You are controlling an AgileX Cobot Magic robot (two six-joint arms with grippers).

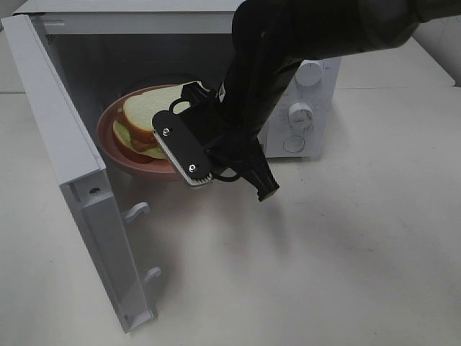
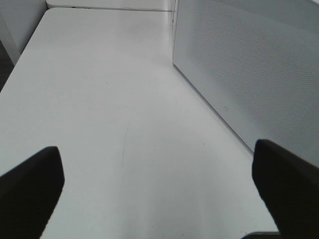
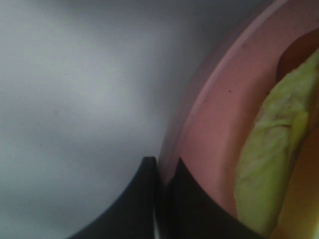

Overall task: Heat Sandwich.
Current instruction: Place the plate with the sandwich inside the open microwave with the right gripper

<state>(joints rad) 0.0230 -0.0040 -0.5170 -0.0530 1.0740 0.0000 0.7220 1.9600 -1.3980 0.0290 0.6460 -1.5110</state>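
Note:
The sandwich (image 1: 148, 115), white bread with green lettuce and reddish filling, lies on a round pink plate (image 1: 115, 148) at the mouth of the open microwave (image 1: 144, 29). My right gripper (image 1: 184, 162) reaches in from the right and is shut on the plate's near rim. The right wrist view shows its two fingertips (image 3: 144, 199) pinched on the pink rim (image 3: 209, 114), with lettuce (image 3: 269, 164) close by. My left gripper (image 2: 159, 194) is open and empty above bare table, out of the high view.
The microwave door (image 1: 65, 166) stands open to the left, its latch hooks (image 1: 137, 211) pointing to the right. The knob panel (image 1: 306, 108) is right of my arm. A white perforated microwave panel (image 2: 249, 64) stands beside my left gripper.

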